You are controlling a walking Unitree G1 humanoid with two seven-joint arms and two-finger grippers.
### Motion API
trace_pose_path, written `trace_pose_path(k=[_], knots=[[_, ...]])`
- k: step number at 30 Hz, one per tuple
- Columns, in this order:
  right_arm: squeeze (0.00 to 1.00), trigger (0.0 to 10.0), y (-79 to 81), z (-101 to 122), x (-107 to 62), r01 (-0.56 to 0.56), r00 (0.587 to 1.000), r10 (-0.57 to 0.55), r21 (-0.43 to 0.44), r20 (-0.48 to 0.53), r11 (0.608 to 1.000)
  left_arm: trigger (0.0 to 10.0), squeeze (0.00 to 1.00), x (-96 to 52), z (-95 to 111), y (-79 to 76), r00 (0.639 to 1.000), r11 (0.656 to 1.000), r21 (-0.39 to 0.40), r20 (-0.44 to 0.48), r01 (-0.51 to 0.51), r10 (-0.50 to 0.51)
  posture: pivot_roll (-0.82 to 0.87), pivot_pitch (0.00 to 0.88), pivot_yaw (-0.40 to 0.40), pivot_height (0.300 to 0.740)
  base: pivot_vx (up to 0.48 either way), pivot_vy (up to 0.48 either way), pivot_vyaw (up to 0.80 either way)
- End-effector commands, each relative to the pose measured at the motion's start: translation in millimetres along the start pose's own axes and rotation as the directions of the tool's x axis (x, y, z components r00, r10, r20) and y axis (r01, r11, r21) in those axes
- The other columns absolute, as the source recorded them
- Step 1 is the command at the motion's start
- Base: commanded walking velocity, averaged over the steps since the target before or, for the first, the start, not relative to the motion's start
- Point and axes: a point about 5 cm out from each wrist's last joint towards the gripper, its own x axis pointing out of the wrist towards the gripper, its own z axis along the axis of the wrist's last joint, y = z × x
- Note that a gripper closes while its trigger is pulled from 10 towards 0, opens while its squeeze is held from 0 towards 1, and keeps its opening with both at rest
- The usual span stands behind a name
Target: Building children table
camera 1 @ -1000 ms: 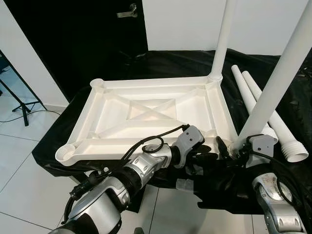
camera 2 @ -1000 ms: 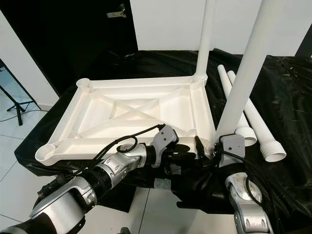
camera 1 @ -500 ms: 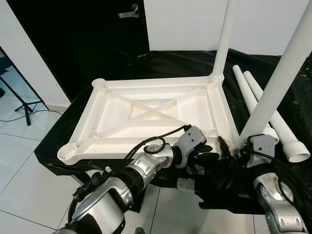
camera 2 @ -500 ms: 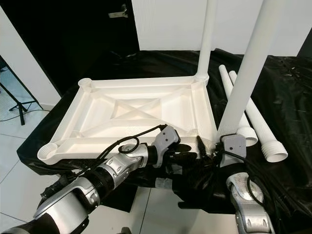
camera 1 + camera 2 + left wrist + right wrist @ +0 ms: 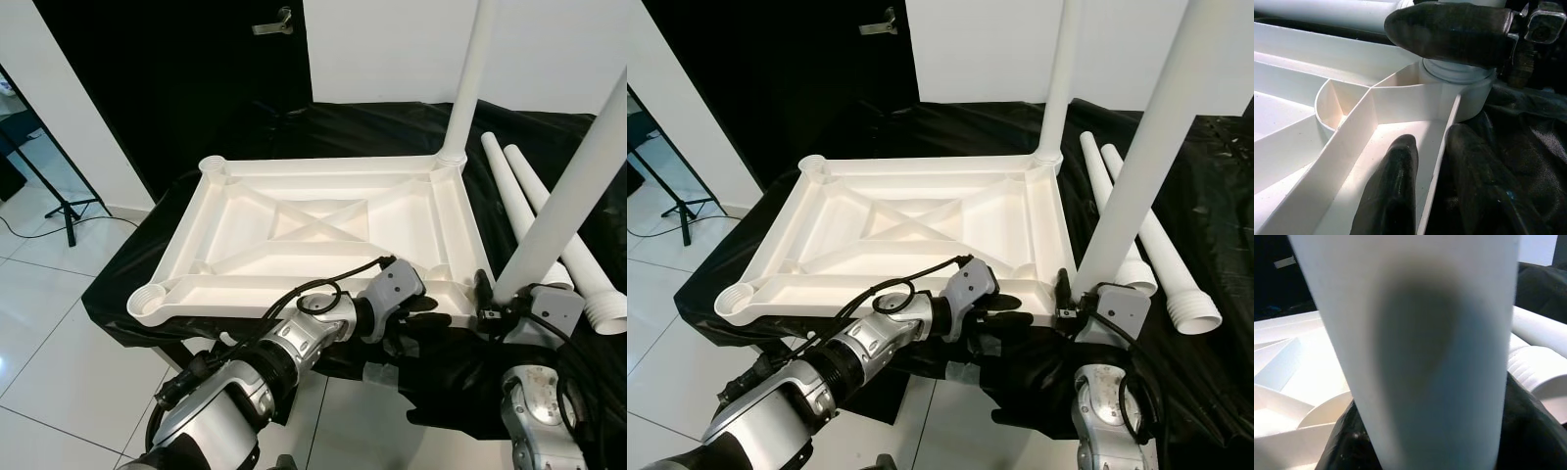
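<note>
The white tabletop [image 5: 323, 220] lies upside down on a black-draped surface. One white leg [image 5: 472, 78] stands upright in its far right corner socket. A second leg [image 5: 573, 196] leans over the near right corner, its threaded end sitting in the socket [image 5: 1459, 83]. My right gripper [image 5: 493, 299] is shut on this leg's lower end, and the leg [image 5: 1415, 347] looms close in the right wrist view. My left gripper [image 5: 428, 315] is shut on the tabletop's near rim beside that socket, one finger [image 5: 1393, 186] inside the rim and the other [image 5: 1474, 171] outside.
Two loose white legs [image 5: 1161, 235] lie side by side on the black cloth [image 5: 549, 127] right of the tabletop. A black door [image 5: 196, 69] and a white wall stand behind. A tripod's legs [image 5: 59, 196] rest on the tiled floor at left.
The whole picture has slid rightward a little, so the camera moved. Both grippers keep their holds, and the leg stays at the near right corner.
</note>
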Motion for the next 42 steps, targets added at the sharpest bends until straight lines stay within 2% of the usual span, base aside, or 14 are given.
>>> trace_pose_path(k=[1, 6, 7, 9, 10, 16, 17, 18, 22, 26, 33, 34, 35, 42], knots=[[0.00, 0.0, -0.2, -6.5, -1.1, 0.023, 0.999, -0.022, 0.046, -0.027, 0.999, 10.0, 0.17, -2.9, -7.1, -16.2, 0.959, 0.959, -0.008, -0.027, 0.282, -0.282, 0.05, 0.000, 0.089, 0.740, 0.000, 0.000, 0.00], [0.00, 0.0, 8.8, -5.4, -1.3, -0.018, 1.000, 0.019, 0.062, -0.017, 0.998, 10.0, 0.17, -4.5, -8.1, -15.5, 0.961, 0.962, -0.010, -0.028, 0.274, -0.274, 0.06, 0.000, 0.088, 0.740, 0.000, 0.000, 0.00], [0.00, 5.5, 12.3, -5.8, -0.7, -0.059, 0.998, 0.061, 0.061, -0.020, 0.996, 10.0, 0.17, -5.0, -8.6, -15.5, 0.962, 0.962, -0.010, -0.029, 0.271, -0.272, 0.05, 0.000, 0.089, 0.740, 0.000, 0.000, 0.00], [0.00, 5.5, 15.1, -6.4, -0.6, -0.082, 0.996, 0.084, 0.058, -0.022, 0.995, 10.0, 0.17, -5.2, -9.1, -15.5, 0.962, 0.963, -0.011, -0.029, 0.270, -0.270, 0.05, 0.000, 0.089, 0.740, 0.000, 0.000, 0.00], [1.00, 10.0, 19.7, -4.8, -1.0, -0.133, 0.991, 0.134, 0.066, -0.010, 0.989, 10.0, 0.17, -5.5, -10.0, -15.7, 0.963, 0.963, -0.011, -0.031, 0.268, -0.268, 0.05, 0.000, 0.090, 0.740, 0.000, 0.000, 0.00], [1.00, 10.0, 29.3, 1.3, -0.2, -0.314, 0.949, 0.314, 0.008, 0.009, 0.949, 10.0, 0.17, -5.2, -11.1, -16.2, 0.965, 0.966, -0.014, -0.028, 0.260, -0.260, 0.05, 0.000, 0.090, 0.740, 0.000, 0.000, 0.00], [0.44, 10.0, 29.6, 3.0, 0.7, -0.375, 0.927, 0.375, -0.036, 0.004, 0.926, 10.0, 0.17, -4.8, -11.2, -16.3, 0.966, 0.966, -0.015, -0.026, 0.257, -0.257, 0.05, 0.000, 0.090, 0.740, 0.000, 0.000, 0.00], [0.00, 10.0, 26.8, 2.9, 1.4, -0.440, 0.898, 0.439, -0.079, -0.023, 0.895, 10.0, 0.17, -3.8, -11.0, -16.7, 0.967, 0.967, -0.017, -0.023, 0.255, -0.256, 0.03, 0.000, 0.090, 0.740, 0.000, 0.000, 0.00], [0.00, 10.0, 20.0, 3.3, 0.9, -0.491, 0.871, 0.488, -0.110, -0.053, 0.864, 10.0, 0.17, -2.9, -10.6, -16.8, 0.967, 0.967, -0.017, -0.021, 0.254, -0.255, 0.02, 0.000, 0.092, 0.740, 0.000, 0.000, 0.00], [0.00, 10.0, -6.1, 3.8, -5.7, -0.597, 0.802, 0.578, -0.174, -0.152, 0.783, 10.0, 0.17, -2.7, -10.1, -15.4, 0.968, 0.968, -0.015, -0.021, 0.249, -0.249, 0.02, 0.000, 0.086, 0.740, 0.000, 0.000, 0.00], [0.00, 10.0, -15.8, -0.1, -5.6, -0.591, 0.806, 0.561, -0.200, -0.189, 0.781, 10.0, 0.17, -3.0, -9.9, -14.5, 0.970, 0.970, -0.014, -0.021, 0.242, -0.242, 0.02, 0.000, 0.086, 0.740, 0.000, 0.000, 0.00], [0.00, 7.5, -19.4, -0.6, -5.2, -0.585, 0.810, 0.552, -0.214, -0.199, 0.782, 10.0, 0.17, -3.3, -10.1, -14.6, 0.970, 0.970, -0.014, -0.020, 0.242, -0.242, 0.02, 0.000, 0.086, 0.740, 0.000, 0.000, 0.00], [0.00, 0.0, -23.4, -0.3, -4.6, -0.590, 0.807, 0.551, -0.241, -0.215, 0.770, 10.0, 0.17, -3.7, -10.6, -15.3, 0.970, 0.970, -0.015, -0.018, 0.244, -0.244, 0.02, 0.000, 0.086, 0.740, 0.000, 0.000, 0.00], [0.00, 0.0, -21.6, -3.1, -7.5, -0.604, 0.791, 0.561, -0.172, -0.243, 0.778, 10.0, 0.17, -3.5, -11.8, -16.1, 0.969, 0.970, -0.014, -0.025, 0.245, -0.245, 0.03, 0.000, 0.086, 0.740, 0.000, 0.000, 0.00]])
